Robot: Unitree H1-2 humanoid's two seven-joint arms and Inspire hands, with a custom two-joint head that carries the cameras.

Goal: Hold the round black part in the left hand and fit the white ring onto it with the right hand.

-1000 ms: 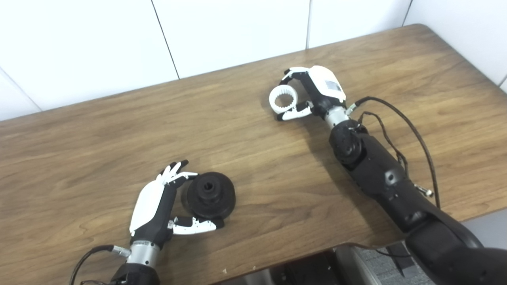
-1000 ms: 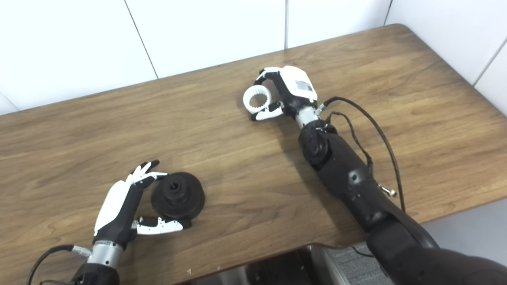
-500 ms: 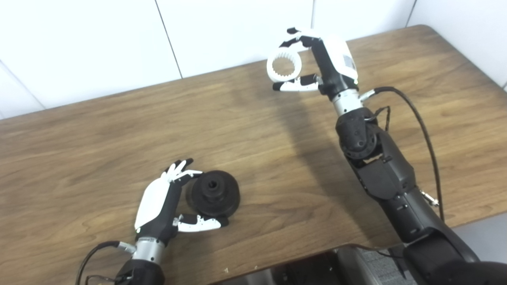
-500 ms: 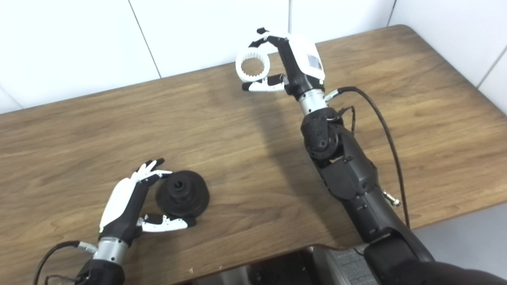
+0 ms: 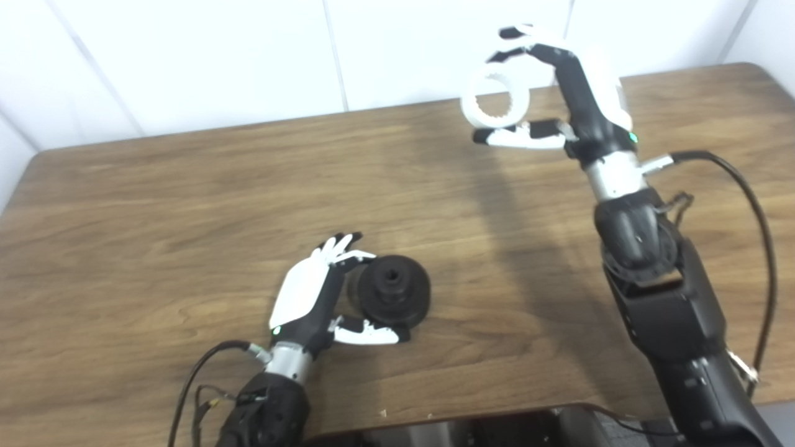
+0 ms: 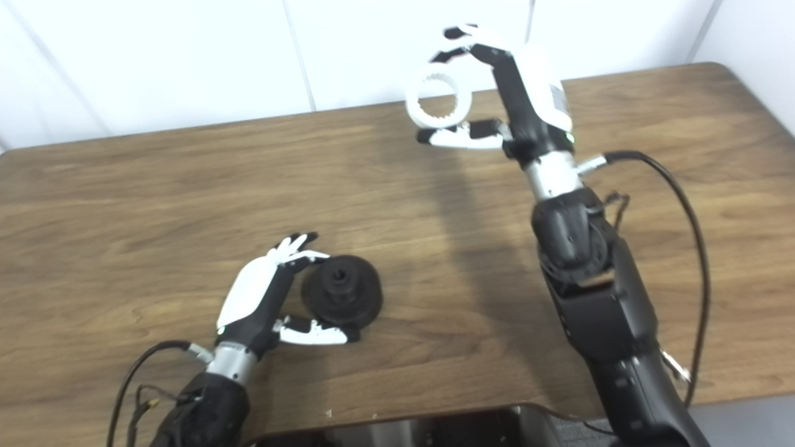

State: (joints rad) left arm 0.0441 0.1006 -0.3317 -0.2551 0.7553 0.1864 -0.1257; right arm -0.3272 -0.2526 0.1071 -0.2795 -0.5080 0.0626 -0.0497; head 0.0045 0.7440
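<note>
The round black part (image 5: 392, 290) rests on the wooden table (image 5: 155, 186) near its front edge, hub hole facing up. My left hand (image 5: 307, 297) cups it from the left, fingertips against its far rim and thumb along its near rim. The white toothed ring (image 5: 495, 102) hangs in the air above the table's back edge, pinched between the fingers and thumb of my right hand (image 5: 574, 93). The ring is well apart from the black part, up and to the right of it.
A white tiled wall (image 5: 217, 56) stands right behind the table. A black cable (image 5: 761, 217) loops beside my right forearm and another cable (image 5: 199, 372) trails from my left wrist. The table's front edge runs just below my left wrist.
My right hand has lifted the white ring off the table and raised it toward the back edge. The camera has swung, shifting the whole picture right. My left hand stays at the black part.
</note>
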